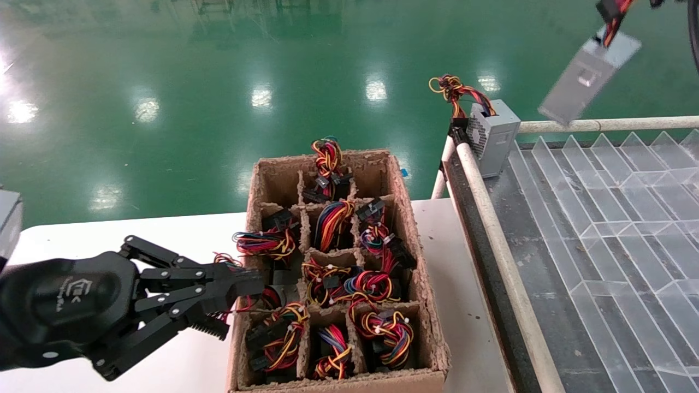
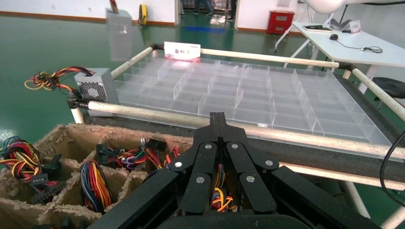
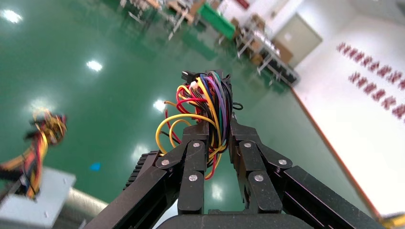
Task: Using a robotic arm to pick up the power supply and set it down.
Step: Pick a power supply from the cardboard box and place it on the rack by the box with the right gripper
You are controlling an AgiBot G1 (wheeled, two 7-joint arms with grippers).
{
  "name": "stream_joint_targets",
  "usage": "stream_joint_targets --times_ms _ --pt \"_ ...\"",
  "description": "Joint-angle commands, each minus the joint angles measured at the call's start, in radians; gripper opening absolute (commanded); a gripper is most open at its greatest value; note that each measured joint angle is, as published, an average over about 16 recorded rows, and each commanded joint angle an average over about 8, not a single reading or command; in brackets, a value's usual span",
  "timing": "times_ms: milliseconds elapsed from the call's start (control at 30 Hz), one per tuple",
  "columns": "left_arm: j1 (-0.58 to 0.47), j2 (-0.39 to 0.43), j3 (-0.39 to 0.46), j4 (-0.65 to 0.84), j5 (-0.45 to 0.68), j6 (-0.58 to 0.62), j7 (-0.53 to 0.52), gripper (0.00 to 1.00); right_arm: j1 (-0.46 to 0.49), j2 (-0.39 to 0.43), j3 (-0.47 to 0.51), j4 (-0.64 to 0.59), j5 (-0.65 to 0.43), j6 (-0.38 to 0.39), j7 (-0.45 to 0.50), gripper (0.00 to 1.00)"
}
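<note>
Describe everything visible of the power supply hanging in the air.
The power supply is a plain grey metal box with a small square fitting on its broad face. It hangs tilted above the clear tray's far rail, touching nothing below. Its red, yellow, orange and black wires are clamped in the right gripper, which carries it by the bundle alone.

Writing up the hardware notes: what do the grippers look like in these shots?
Both match. The left gripper has a rounded black housing with a white logo, and black link-bar jaws pinned with silver rivets. The right gripper shows the same black links and silver rivets. A black cable shows too.
</note>
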Motion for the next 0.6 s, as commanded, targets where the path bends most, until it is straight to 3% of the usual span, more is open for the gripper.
stream_joint_targets --times_ms 33,600 --pt "0.0 0.0 0.0 0.0 0.0 0.0 0.0 0.0 -0.005 0.005 -0.001 -0.028 -0.003 0.001 -0.002 0.0" --pt "0.0 0.0 0.0 0.0 0.0 0.0 0.0 0.0 -0.032 -0.047 -0.026 -0.173 0.075 0.021 -0.143 0.0"
